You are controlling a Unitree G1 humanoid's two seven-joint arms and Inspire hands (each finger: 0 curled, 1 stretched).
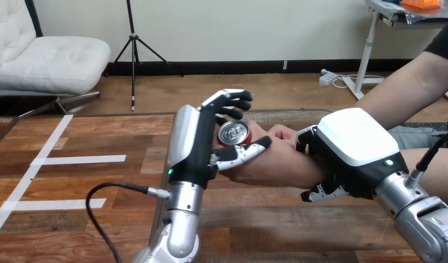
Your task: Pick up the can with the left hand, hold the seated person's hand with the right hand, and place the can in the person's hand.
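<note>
Left hand opened around can in person's hand, centre frame; right hand clasped wrist.

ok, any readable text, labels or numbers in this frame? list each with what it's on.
None can be read.
can: its lid faces the camera and its red side is mostly covered by the left hand; no print is legible.
left hand and right hand: plain white shells with no lettering.

Left hand is open around the can in the person's hand, while right hand clasps the person's wrist above the desk.
</note>
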